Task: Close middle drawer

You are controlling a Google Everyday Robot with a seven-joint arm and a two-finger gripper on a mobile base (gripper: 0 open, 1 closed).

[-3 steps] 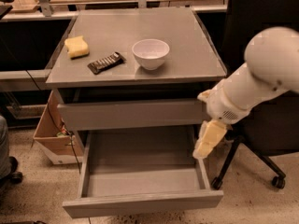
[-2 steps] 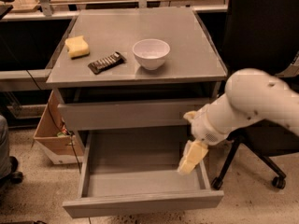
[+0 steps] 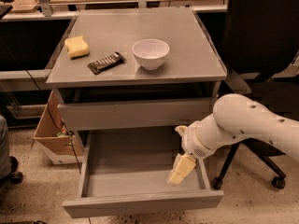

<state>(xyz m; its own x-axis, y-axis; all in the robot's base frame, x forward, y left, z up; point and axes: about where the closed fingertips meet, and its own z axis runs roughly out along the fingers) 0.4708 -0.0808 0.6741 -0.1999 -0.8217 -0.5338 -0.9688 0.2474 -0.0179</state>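
End effector over open middle drawer: grey, bare, handleless.

Grey middle drawer stands wide open, end effector over it.

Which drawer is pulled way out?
The middle drawer: pulled far out, bare grey inside showing, with the tool hanging over its right side. The upper drawer above it sticks out only slightly.

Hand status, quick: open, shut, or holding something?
Hand: open. It hangs over the right side of the open middle drawer, with no object seen in it.
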